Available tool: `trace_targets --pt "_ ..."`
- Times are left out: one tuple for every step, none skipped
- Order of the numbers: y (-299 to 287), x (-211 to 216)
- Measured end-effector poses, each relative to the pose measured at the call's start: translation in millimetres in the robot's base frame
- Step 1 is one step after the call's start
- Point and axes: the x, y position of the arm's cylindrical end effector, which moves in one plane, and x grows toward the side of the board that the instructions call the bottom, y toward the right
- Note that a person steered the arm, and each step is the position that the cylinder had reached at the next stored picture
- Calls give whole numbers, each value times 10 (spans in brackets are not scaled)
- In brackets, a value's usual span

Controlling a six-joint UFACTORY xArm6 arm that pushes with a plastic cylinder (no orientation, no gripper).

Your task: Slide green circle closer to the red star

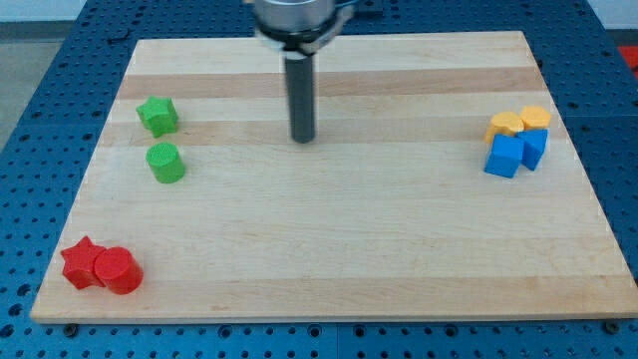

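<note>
Approach step. My tip (303, 139), a plain rod serving as end effector with no jaws to part or close, stands at the upper middle of the table (349, 259) top, apart from every block. The green circle (165, 163) lies near the left edge; the red star (80, 262) occupies the bottom-left corner. Next, judged: get above the circle, then push downward.

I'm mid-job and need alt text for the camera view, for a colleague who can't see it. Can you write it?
My tip rests on a wooden board, right of the green circle and touching no block. A green star sits just above the circle; the red star and a red cylinder touch at bottom left. Two yellow and two blue blocks cluster at right.
</note>
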Motion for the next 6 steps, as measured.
trace_targets --pt "-636 44" --pt "-1129 46" --pt "-1472 295" --pt "-1638 703" --pt "-1774 1029" --pt "-1800 1028"
